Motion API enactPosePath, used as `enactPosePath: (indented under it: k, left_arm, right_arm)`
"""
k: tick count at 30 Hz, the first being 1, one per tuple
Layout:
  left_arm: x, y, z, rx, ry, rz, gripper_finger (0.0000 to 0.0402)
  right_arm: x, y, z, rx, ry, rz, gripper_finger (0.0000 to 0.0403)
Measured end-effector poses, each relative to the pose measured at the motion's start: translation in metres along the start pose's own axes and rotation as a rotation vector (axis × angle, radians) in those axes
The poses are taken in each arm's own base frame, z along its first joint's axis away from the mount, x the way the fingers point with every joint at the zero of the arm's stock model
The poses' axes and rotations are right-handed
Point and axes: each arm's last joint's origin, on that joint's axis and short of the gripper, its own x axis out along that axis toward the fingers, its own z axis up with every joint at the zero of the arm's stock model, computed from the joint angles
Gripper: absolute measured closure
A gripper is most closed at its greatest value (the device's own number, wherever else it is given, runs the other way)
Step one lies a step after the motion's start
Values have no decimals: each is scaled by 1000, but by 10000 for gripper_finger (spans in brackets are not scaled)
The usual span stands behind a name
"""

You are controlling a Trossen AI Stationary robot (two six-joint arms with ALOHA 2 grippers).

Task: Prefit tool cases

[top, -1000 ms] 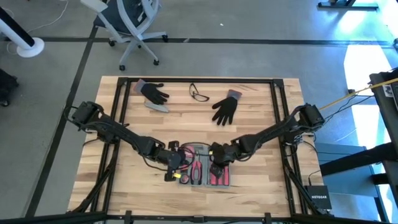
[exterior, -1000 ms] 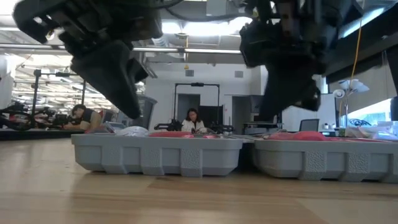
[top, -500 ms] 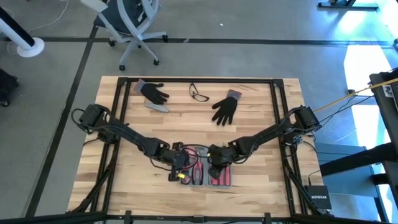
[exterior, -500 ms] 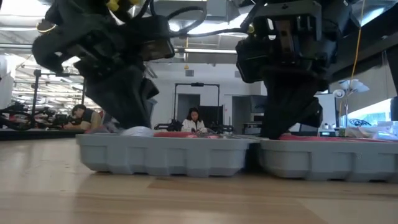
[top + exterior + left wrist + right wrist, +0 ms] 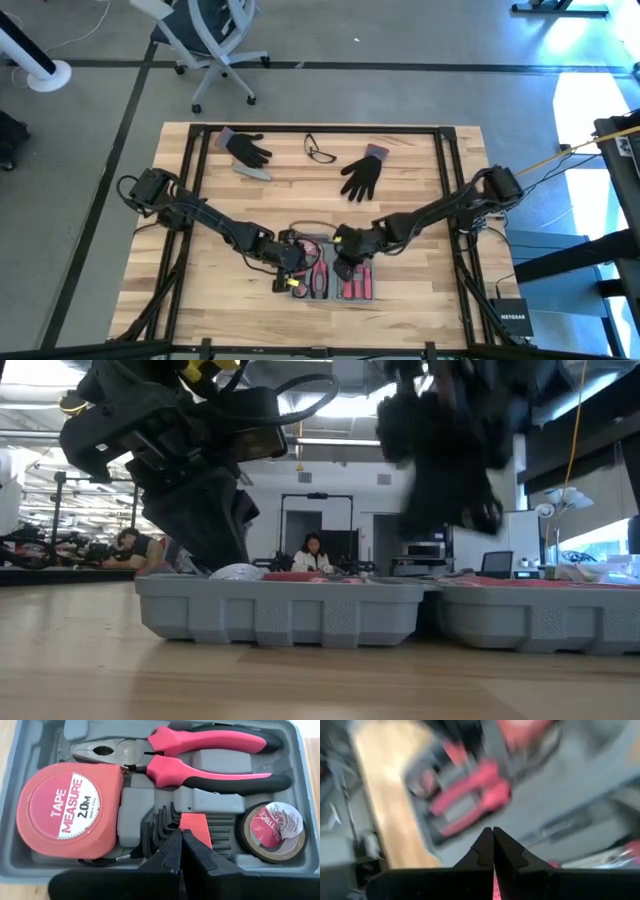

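Blue-grey plastic tool case (image 5: 322, 272) is lying open and flat on the wooden table (image 5: 150, 290), near its front edge and about midway across, both halves side by side, as the low view confirms.

Working left to right in the high view: a black glove (image 5: 245, 147) is lying at the far left of the table with a small grey bar (image 5: 254, 171) just beside it; a pair of glasses (image 5: 319, 151) is sitting at the far centre; a second black glove (image 5: 362, 174) is lying to their right. All are well apart from the case.

The left gripper (image 5: 291, 262) is lowered into the left half of the case, its fingers pressed together and holding nothing. Its wrist view is showing that half's contents: a red tape measure (image 5: 70, 812), pink-handled pliers (image 5: 190, 752), a set of hex keys (image 5: 162, 827) and a roll of tape (image 5: 272, 830), each sitting in its moulded recess. The closed fingertips (image 5: 172, 847) are pointing at the hex keys.

The right gripper (image 5: 344, 262) is positioned over the right half of the case, fingers likewise closed on nothing. Its wrist view is blurred; only pink-handled tools (image 5: 475, 790) in grey recesses are discernible.

In the low view, a seated person (image 5: 313, 555) is showing in the room beyond.
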Motion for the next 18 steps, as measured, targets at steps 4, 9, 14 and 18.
enactPosePath:
  k: [4, 9, 14, 18]
  left_arm:
    - [0, 0, 0, -29, 1, 3, 401]
    - [1, 0, -1, -40, 2, 5, 401]
    - [1, 0, -1, -71, 2, 8, 402]
    - [1, 0, -1, -88, 2, 12, 401]
  right_arm:
    - [-17, 4, 1, -1, -27, -4, 403]
    - [-15, 3, -9, -9, 23, -53, 403]
    - [-2, -1, -18, -26, 58, -95, 403]
    - [18, -7, -28, -56, 111, -150, 403]
